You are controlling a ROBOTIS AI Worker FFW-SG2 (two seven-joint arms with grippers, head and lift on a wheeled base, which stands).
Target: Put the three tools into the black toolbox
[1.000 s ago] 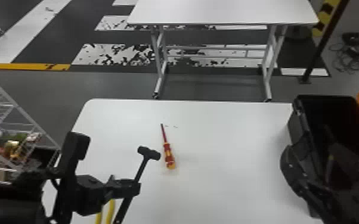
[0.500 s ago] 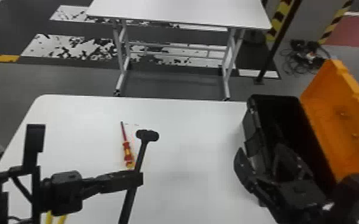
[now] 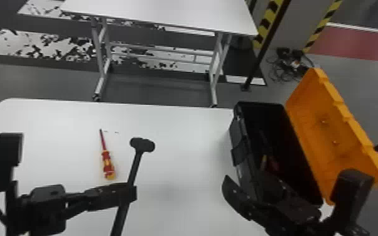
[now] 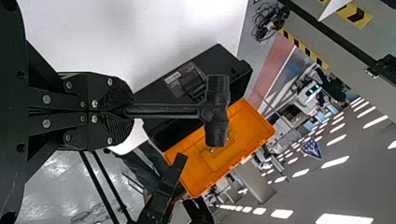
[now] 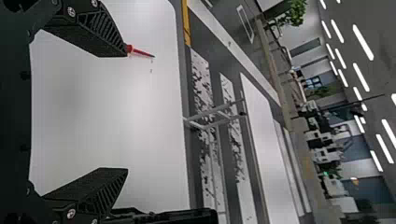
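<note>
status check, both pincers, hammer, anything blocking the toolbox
Left pincer shut on hammer. Right pincer open at toolbox, might crowd the drop. Toolbox lid open. Screwdriver on table.

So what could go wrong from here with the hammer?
The hammer might swivel, as the left gripper pinches only its handle. It could knock the right gripper, which hangs open by the toolbox. Its wide head might also catch on the raised orange lid.
</note>
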